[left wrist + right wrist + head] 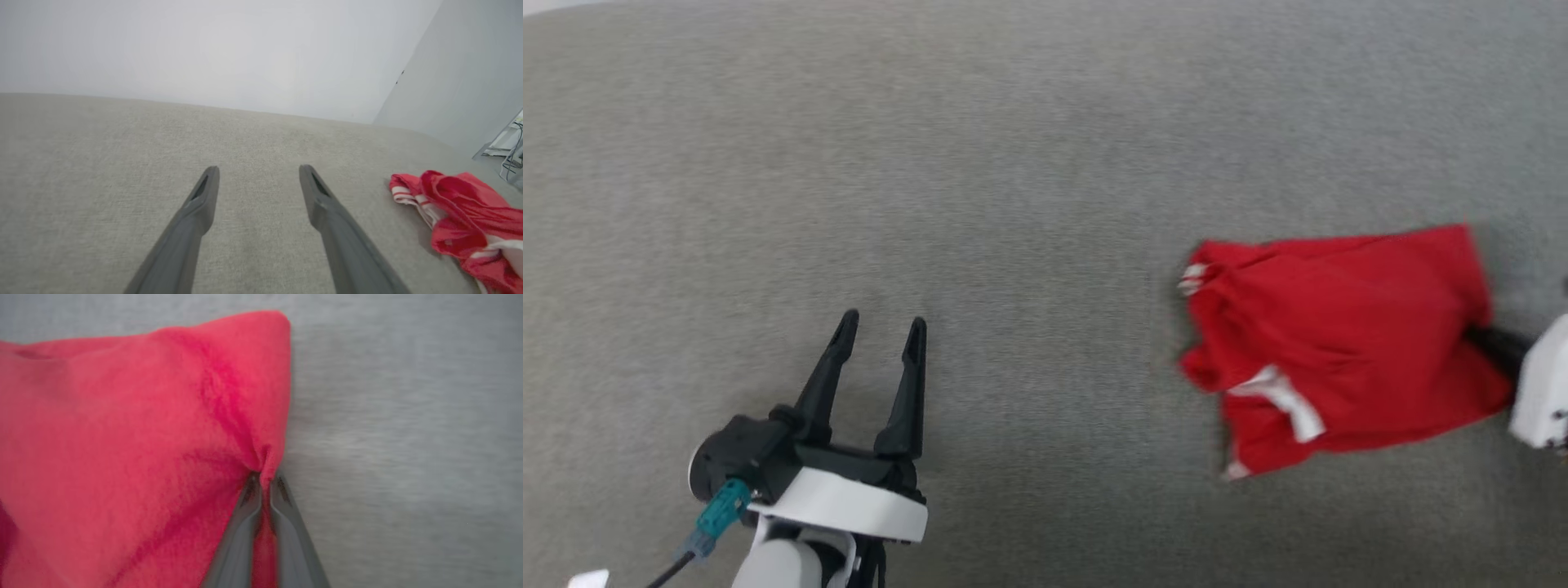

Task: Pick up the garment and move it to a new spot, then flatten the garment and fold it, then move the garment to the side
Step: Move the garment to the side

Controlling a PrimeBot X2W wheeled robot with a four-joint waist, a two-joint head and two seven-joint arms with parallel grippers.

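My right gripper [264,479] pinches the edge of the loosely folded garment [1339,343], left gripper [882,335] spread wide and empty; flattening and folding seemingly done, the move to the side under way.

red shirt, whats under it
The shirt lies loosely folded on the grey surface, which shows all round it. The right gripper is shut on a fold at its edge. Anything beneath the bundle is covered.

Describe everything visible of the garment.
The garment is red, thin, soft-looking fabric with white sleeve ends and striped trim, loosely folded and creased. It lies on the grey surface at the robot's right. The right gripper is shut on a pinch of its edge.
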